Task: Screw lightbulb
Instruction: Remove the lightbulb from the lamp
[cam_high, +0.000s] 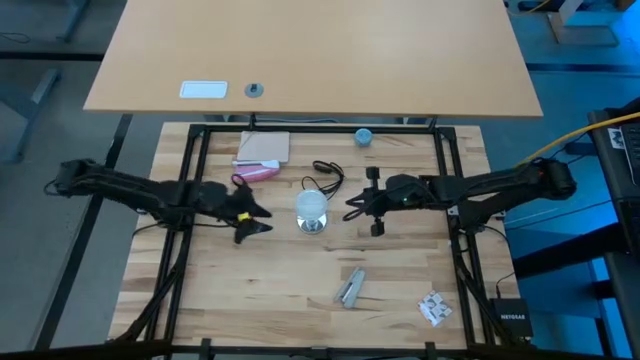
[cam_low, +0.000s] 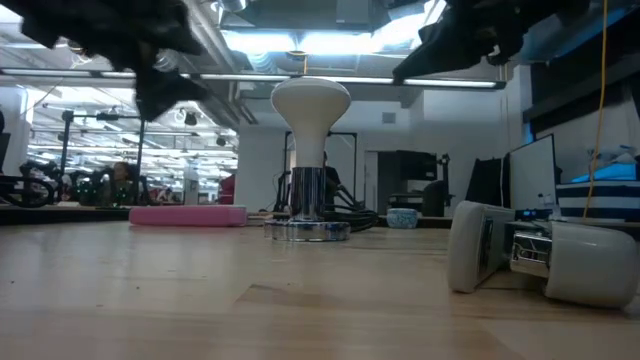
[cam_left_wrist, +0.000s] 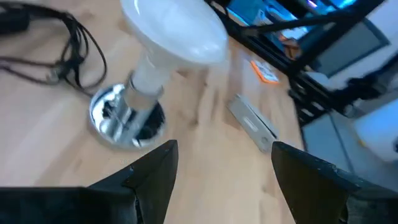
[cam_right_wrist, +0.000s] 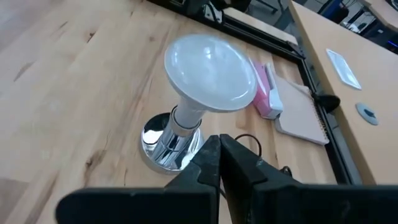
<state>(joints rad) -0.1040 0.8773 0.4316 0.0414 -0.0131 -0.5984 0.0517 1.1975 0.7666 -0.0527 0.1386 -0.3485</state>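
Lightbulb (cam_high: 312, 205) stands upright with its neck in the silvery socket (cam_high: 313, 224) at mid-table, so the screwing step looks either finished or paused, with neither gripper on it. If more turning is needed, a gripper must close around the globe and twist. Left gripper (cam_high: 254, 218), jaws wide and empty, sits just beside the bulb; right gripper (cam_high: 352, 208), jaws pressed together and empty, sits opposite.

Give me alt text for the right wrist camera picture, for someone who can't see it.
A frosted white lightbulb stands upright in a shiny silver socket on a wooden table. The right gripper, fingers shut, points at it from close by without touching. Behind lie a pink block and a tan notebook.
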